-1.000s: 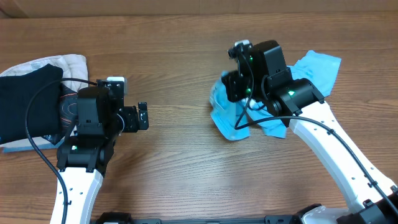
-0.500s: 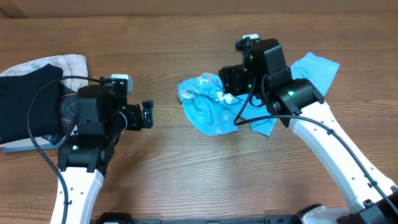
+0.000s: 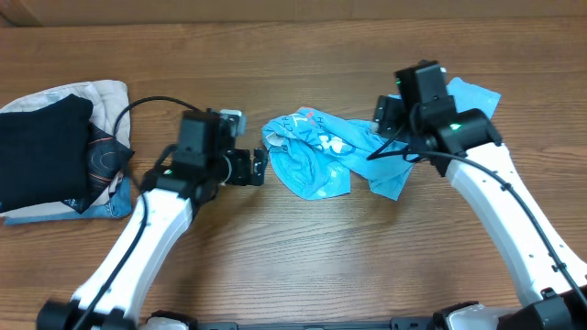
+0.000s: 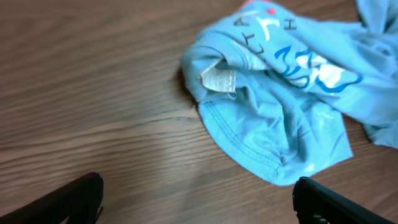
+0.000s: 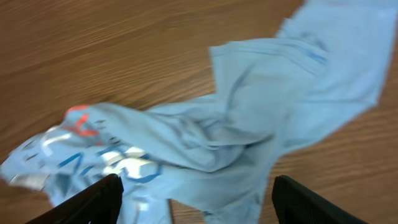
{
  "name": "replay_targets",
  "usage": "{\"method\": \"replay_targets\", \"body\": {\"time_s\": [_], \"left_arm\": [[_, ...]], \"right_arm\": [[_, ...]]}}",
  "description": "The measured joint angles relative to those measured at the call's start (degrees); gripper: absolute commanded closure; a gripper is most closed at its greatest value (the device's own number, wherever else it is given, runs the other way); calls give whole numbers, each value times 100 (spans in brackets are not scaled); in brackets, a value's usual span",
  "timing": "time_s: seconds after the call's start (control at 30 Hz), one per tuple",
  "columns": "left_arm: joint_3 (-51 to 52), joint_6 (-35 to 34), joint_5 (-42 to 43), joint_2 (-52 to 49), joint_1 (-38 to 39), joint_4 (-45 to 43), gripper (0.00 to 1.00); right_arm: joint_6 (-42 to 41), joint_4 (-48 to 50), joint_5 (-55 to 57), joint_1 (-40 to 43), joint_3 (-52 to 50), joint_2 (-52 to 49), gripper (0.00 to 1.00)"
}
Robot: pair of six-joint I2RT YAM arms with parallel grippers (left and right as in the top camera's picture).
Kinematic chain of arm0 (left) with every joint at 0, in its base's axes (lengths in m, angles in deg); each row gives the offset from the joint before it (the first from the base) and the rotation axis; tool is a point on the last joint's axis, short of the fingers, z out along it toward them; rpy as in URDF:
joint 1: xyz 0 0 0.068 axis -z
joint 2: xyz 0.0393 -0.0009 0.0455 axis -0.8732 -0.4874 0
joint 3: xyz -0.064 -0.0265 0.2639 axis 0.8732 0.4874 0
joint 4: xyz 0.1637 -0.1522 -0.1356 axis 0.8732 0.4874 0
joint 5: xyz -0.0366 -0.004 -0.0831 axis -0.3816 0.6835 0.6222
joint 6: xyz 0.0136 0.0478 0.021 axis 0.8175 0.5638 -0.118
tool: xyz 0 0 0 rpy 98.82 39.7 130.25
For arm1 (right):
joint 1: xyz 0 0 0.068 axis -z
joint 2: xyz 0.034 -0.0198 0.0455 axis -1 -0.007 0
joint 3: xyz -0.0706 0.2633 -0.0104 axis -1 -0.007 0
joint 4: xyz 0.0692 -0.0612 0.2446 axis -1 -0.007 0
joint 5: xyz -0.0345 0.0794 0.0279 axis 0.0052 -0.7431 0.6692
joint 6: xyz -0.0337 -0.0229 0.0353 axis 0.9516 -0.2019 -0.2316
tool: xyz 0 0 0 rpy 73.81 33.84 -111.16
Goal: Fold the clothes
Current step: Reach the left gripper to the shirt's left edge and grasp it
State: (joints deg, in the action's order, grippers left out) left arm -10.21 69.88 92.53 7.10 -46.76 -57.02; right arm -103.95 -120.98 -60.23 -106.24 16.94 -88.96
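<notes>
My left gripper (image 3: 260,167) and right gripper (image 5: 196,186) stand wide, empty. The limp, light T-shirt (image 3: 316,156) lies crumpled; I'd pinch its collar (image 4: 214,62).

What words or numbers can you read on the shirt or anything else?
Nothing reads clearly.
Dark letters on the blue T-shirt: crumpled, unreadable.
Red lettering: folded over, unreadable.
Neck tag: too small.
Round print on the black garment: too small.
</notes>
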Motion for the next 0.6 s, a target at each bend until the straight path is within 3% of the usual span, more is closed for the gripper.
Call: {"method": "replay_targets", "body": {"time_s": [0.3,0.47,0.6], "left_arm": [[-7,39,20,-1617,669,-713,0],[-46,341,-4,-1926,1005,-890,0],[-70,442,0,-1943,1196,-1132,10]], "right_arm": [[-181,-435,-15,605,0,0,19],[-188,-525,-26,693,0,0,19],[-186,-520,-26,691,0,0,19]]}}
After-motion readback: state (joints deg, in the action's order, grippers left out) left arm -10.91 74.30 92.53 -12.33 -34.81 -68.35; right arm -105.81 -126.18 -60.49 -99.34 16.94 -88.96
